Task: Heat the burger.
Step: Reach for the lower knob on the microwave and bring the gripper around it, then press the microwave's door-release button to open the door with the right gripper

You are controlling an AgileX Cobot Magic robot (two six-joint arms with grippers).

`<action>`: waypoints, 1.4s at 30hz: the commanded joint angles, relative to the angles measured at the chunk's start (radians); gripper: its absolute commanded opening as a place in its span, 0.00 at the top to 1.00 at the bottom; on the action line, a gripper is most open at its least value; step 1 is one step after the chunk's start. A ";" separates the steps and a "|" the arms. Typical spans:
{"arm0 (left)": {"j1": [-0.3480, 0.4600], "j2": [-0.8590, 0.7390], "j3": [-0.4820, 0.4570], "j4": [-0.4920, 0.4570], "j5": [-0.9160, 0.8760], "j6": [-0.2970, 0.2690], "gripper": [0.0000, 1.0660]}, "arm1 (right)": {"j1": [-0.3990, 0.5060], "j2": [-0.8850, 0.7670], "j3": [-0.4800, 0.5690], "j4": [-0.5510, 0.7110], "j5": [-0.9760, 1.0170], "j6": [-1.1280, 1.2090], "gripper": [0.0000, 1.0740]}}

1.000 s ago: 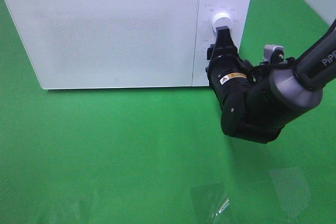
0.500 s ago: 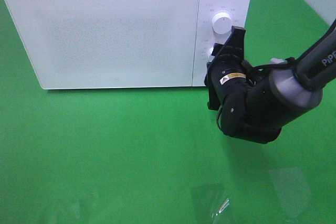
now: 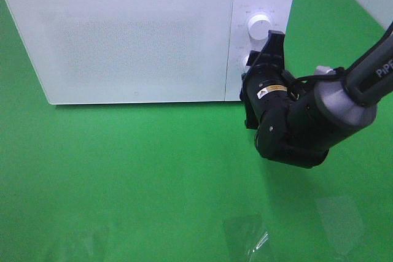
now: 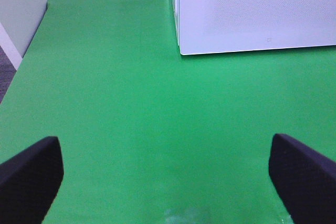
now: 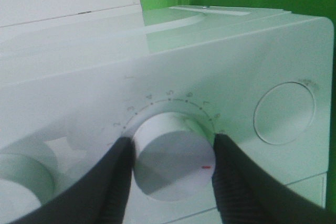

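Observation:
The burger is out of view. The white microwave point(image 3: 135, 35) stands at the back with its door closed. My right gripper point(image 3: 254, 65) reaches in from the right and is shut on the lower knob point(image 3: 247, 61) of the control panel. In the right wrist view the two dark fingers point(image 5: 116, 182) press against both sides of this white knob point(image 5: 173, 163), which carries a red mark and has numbers around it. The upper knob point(image 3: 258, 27) is free. My left gripper point(image 4: 168, 182) hangs open over bare green mat with nothing between its fingers.
The green mat point(image 3: 123, 176) covers the table in front of the microwave. A round flat button point(image 5: 283, 113) sits beside the gripped knob on the panel. The microwave's corner point(image 4: 181, 51) shows in the left wrist view.
My right gripper has rolled clockwise while on the lower knob: its upper finger swung from below the upper knob out to the right. It has barely moved over the last half second.

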 commanded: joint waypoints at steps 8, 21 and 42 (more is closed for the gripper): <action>-0.001 -0.024 0.003 0.000 -0.014 -0.001 0.06 | -0.008 -0.018 -0.047 -0.110 -0.214 -0.056 0.75; -0.001 -0.024 0.003 0.000 -0.014 -0.001 0.06 | -0.007 -0.019 -0.046 -0.071 -0.214 -0.119 0.62; -0.001 -0.024 0.003 0.001 -0.014 -0.001 0.06 | 0.037 -0.067 -0.011 -0.023 -0.184 -0.332 0.34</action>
